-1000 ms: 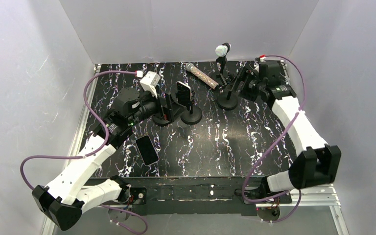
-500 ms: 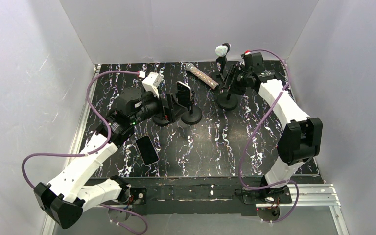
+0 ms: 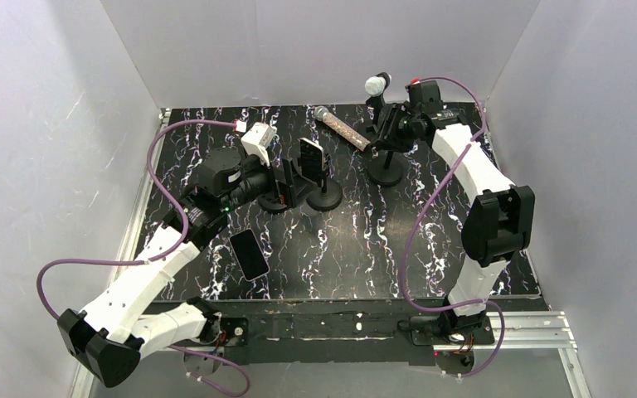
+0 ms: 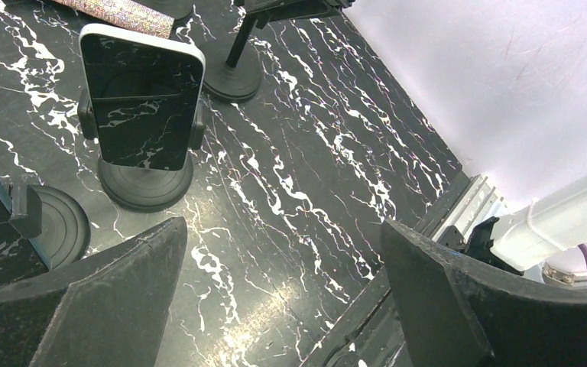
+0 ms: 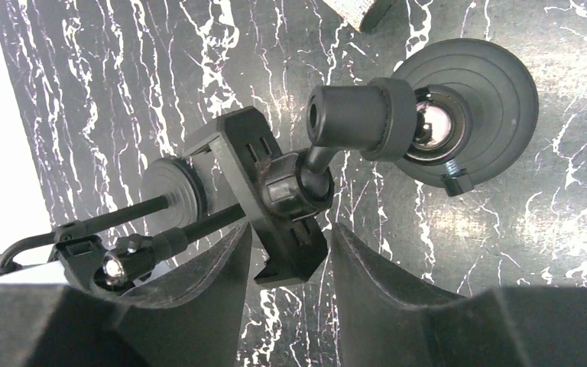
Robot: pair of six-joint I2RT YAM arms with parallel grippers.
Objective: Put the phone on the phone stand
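A black phone [image 3: 249,253] lies flat on the marbled table [image 3: 365,240], near my left arm. The empty phone stand [image 3: 386,170] is at the back right. In the right wrist view its black cradle [image 5: 271,195] sits between my right gripper's [image 5: 290,252] fingers, which press against both of its sides. From above, that gripper [image 3: 387,126] hovers over the stand. My left gripper [image 4: 283,298] is wide open with nothing in it, next to a second stand [image 4: 145,183] that carries a white-edged phone [image 4: 141,107].
A glittery microphone [image 3: 342,128] lies at the back, beside a mic stand [image 3: 377,104] with a white-headed mic. A third round stand base [image 4: 61,225] sits close to my left finger. White walls enclose the table on three sides.
My right arm has swung in to the left over the back stand. Its jaws have narrowed onto the cradle. The left arm and both phones have not moved.
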